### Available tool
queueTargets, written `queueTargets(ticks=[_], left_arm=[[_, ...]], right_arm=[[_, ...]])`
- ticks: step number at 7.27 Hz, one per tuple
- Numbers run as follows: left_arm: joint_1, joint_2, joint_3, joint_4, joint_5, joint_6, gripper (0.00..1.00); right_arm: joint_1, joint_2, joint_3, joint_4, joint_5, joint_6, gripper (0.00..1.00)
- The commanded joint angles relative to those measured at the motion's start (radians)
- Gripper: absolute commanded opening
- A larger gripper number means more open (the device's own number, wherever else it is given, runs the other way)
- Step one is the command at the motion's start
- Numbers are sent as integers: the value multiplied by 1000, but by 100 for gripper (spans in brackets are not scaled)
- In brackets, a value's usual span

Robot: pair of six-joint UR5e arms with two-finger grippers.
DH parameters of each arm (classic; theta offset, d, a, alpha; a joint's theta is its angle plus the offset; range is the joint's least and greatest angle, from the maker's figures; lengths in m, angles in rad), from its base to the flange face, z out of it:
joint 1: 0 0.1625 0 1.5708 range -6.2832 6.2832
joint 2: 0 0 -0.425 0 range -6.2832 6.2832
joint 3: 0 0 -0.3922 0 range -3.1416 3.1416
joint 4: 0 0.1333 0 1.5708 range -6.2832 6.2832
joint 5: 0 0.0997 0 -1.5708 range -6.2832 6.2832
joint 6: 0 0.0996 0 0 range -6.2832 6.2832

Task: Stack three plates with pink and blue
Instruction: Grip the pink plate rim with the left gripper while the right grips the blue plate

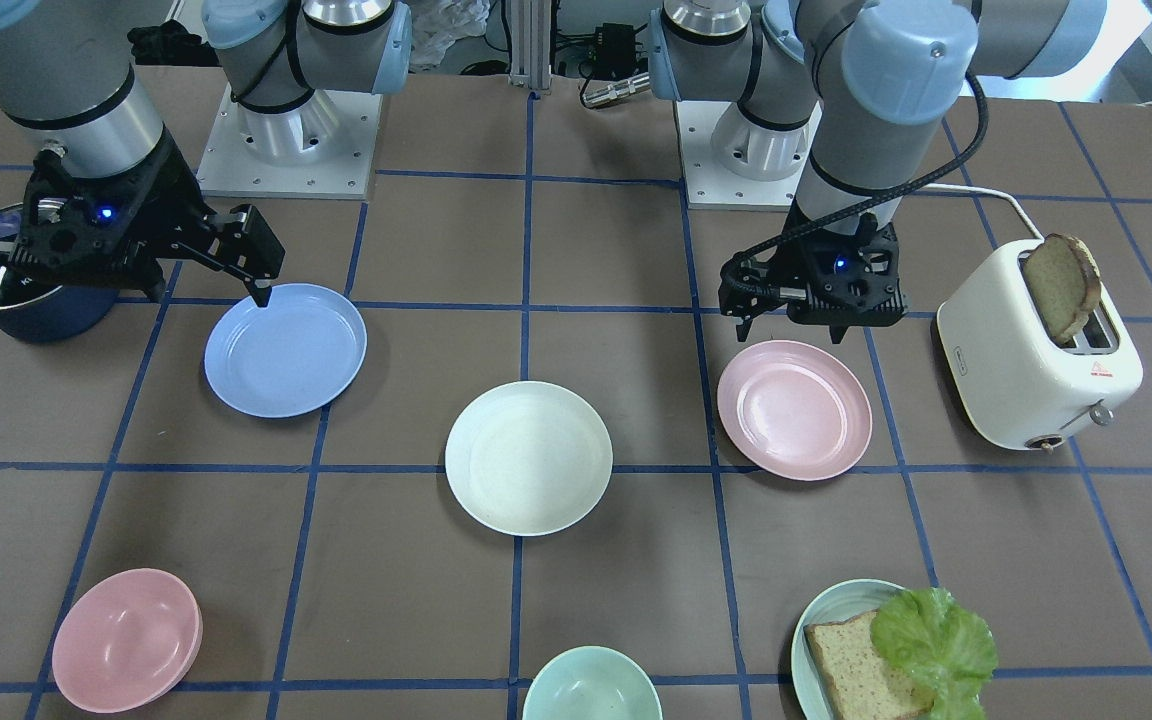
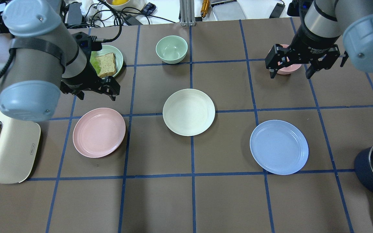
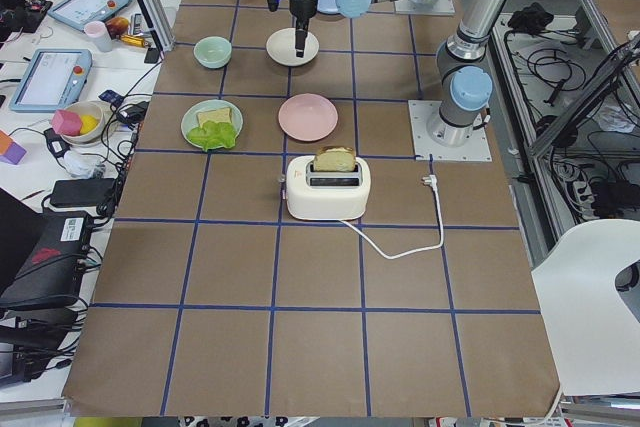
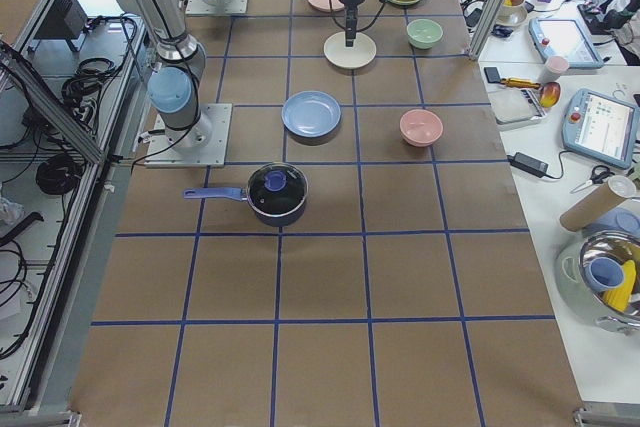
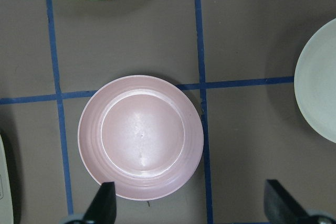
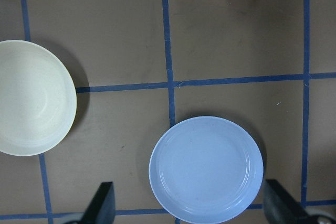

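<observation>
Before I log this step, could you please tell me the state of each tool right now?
Left tool: open, holding nothing.
Right tool: open, holding nothing.

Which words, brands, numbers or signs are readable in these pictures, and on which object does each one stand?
"KONKA": on the lid of the dark blue pot, seen in the overhead view.
Red warning triangle: a sign on the white toaster; the red words under it are too small to read.
Small dark brand mark on the toaster's side: too small to read.
White print on the right arm's wrist: too blurred to read.
</observation>
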Motion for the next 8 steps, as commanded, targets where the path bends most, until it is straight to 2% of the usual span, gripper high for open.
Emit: queueTargets(ticks=[1, 3, 4, 5, 6, 8], left_arm=[[-22, -46, -68, 110, 1, -10, 100], [-24, -79, -91, 110, 4, -11, 100], [-24, -92, -115, 113, 8, -13, 97], [-24, -99, -128, 111, 8, -17, 88], [-25, -109, -129, 111, 4, -42, 81], [-25, -136, -131, 113, -1, -71, 75]], right_arm=[[-80, -1, 148, -143, -8, -47, 100], [-121, 1, 318, -301, 12, -52, 100], [-128, -1, 430, -424, 3, -81, 100], [-147, 1, 508, -524, 7, -158, 100], [-180, 1, 542, -549, 9, -188, 100], [-279, 4, 563, -532, 47, -299, 99]])
